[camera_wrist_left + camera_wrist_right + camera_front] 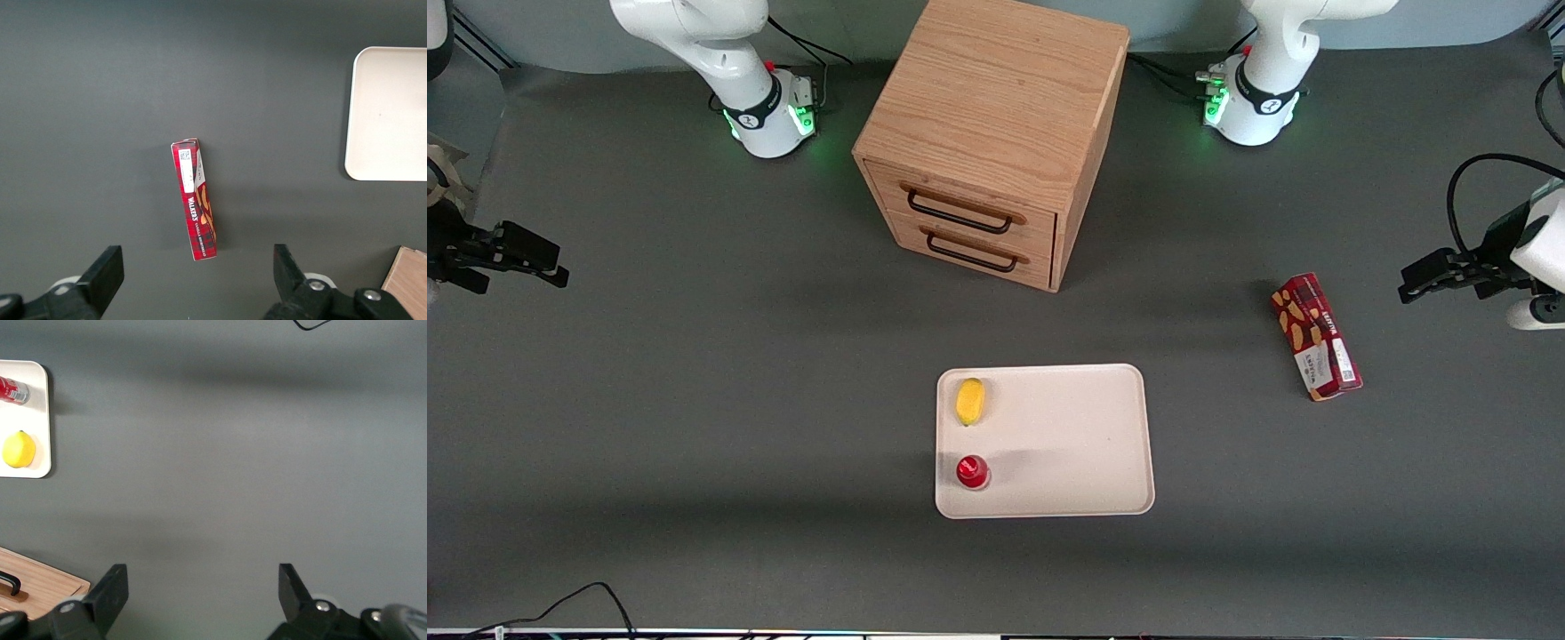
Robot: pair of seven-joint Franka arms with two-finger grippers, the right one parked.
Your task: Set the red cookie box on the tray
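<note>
Even overhead light, soft shadows beside cabinet (996, 133), sharp focus, no glare

Red cookie box (1316, 336) stands on its long narrow side on the desk (694, 400), toward the working arm's end, well apart from the tray (1076, 444). Gripper (1409, 289) hangs above the desk near the box, fingers (107, 270) spread. Lemon (969, 401) and can (972, 472) sit on the tray, cabinet (996, 133) farther from the camera.
</note>
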